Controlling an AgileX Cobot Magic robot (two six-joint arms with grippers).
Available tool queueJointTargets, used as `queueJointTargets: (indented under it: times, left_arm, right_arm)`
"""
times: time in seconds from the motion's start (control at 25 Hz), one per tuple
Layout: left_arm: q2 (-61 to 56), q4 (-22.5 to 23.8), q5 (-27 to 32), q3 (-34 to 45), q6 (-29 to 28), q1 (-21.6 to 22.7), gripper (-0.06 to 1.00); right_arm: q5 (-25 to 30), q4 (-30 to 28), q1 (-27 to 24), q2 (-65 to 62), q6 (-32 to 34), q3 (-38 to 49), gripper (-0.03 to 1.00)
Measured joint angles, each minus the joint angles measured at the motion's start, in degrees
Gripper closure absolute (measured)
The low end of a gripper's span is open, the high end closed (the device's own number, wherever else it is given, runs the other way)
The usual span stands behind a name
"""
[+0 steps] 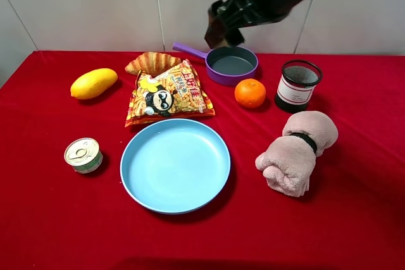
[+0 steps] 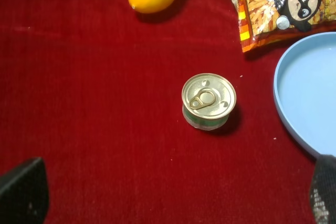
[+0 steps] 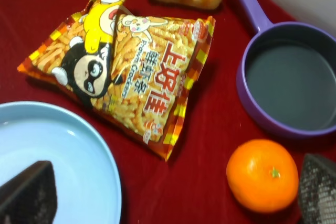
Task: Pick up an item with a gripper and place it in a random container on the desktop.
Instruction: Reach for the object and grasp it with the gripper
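The snack bag [image 1: 169, 95] lies flat on the red desktop [image 1: 354, 219], just behind the light-blue plate [image 1: 175, 165], which holds nothing. My right gripper [image 1: 218, 26] hangs high above the back of the table, over the purple pan. In its wrist view the right gripper [image 3: 173, 192] is open and empty, with the bag [image 3: 126, 82] and the plate [image 3: 52, 150] below it. My left gripper [image 2: 173, 195] is open and empty above the cloth near a small tin can; the bag [image 2: 281, 3] and plate rim [image 2: 310, 93] show beside it. The left arm is out of the exterior view.
A croissant [image 1: 152, 62] touches the bag's far edge. A mango [image 1: 93, 83] and tin can [image 1: 83, 155] lie at the left. A purple pan [image 1: 231, 63], orange [image 1: 250, 93], black mesh cup [image 1: 297, 85] and rolled pink towel [image 1: 297, 151] are at the right.
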Motion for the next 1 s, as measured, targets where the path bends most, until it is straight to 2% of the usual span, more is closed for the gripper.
queueJointTargets:
  times: [0.32, 0.72, 1.0]
  left_arm:
    - [0.0, 0.0, 0.0, 0.0, 0.0, 0.0, -0.05]
    - [0.0, 0.0, 0.0, 0.0, 0.0, 0.0, -0.05]
    - [0.0, 0.0, 0.0, 0.0, 0.0, 0.0, -0.05]
  right_arm:
    - [-1.7, 0.6, 0.0, 6.8, -0.6, -5.0, 0.28]
    - [-8.7, 2.1, 0.2, 13.5, -0.8, -5.2, 0.28]
    - [-10.4, 4.0, 1.8, 18.8, -0.9, -8.0, 0.28]
